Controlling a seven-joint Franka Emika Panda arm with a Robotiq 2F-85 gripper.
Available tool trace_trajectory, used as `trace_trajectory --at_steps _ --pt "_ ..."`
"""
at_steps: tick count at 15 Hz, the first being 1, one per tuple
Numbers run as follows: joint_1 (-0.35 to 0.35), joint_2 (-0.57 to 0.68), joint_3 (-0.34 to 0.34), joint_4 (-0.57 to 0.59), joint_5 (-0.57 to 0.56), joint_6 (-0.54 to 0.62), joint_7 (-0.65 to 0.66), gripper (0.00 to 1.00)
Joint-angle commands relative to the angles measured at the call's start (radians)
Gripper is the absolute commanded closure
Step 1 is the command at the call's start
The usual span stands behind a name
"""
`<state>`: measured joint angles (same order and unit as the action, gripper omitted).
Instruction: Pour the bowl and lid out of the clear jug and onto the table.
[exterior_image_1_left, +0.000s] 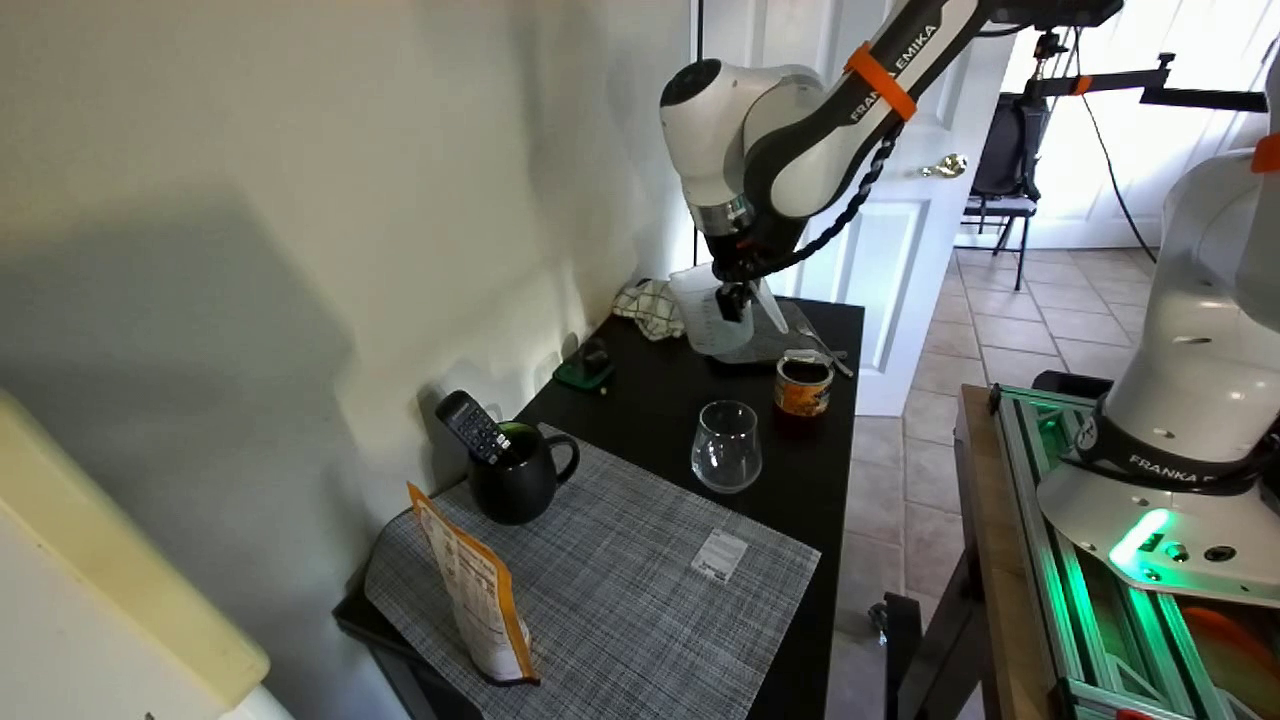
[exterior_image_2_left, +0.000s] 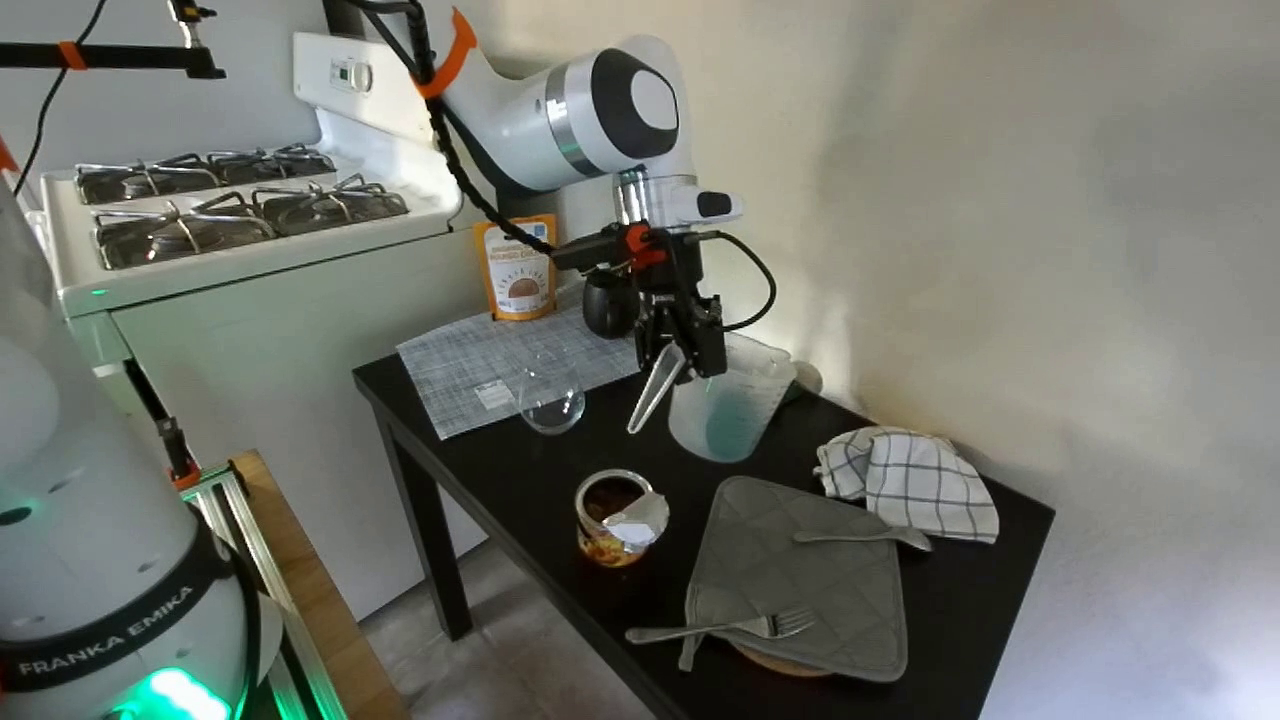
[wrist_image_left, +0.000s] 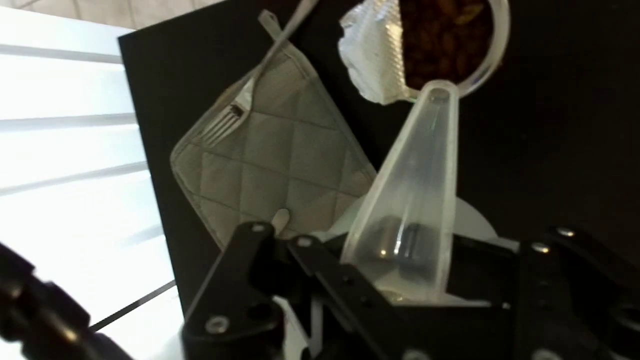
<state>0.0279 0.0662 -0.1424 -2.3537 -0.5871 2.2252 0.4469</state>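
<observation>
The white-and-black jointed robot arm (exterior_image_1_left: 820, 160) reaches well out from its rounded white base (exterior_image_1_left: 1190, 525), and its forearm (exterior_image_1_left: 925, 50) — strapped with an orange band (exterior_image_1_left: 882, 80) and trailed by a braided black cable (exterior_image_1_left: 852, 212) — slopes down to a bulbous white wrist (exterior_image_1_left: 700, 130). Beneath the wrist's silver metal collar (exterior_image_2_left: 632, 195), the black two-fingered gripper (exterior_image_2_left: 681, 357) hangs with its dark fingers (exterior_image_2_left: 712, 352) pointing down, clamped in a grasp. In the wrist view, its black, screw-jointed linkages (wrist_image_left: 340, 281) stand to either side along the lower edge.
</observation>
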Motion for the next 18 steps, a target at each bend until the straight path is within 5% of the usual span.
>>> trace_trajectory --at_steps 1,5,11,18 --pt "-0.002 0.005 0.048 0.028 -0.118 -0.142 -0.031 1.0" --pt "-0.03 0.014 0.067 0.032 -0.061 -0.108 -0.208 1.0" --pt "-0.142 0.043 0.012 0.062 0.324 -0.022 -0.443 1.0" --pt "-0.221 0.097 -0.002 0.14 0.75 -0.046 -0.542 1.0"
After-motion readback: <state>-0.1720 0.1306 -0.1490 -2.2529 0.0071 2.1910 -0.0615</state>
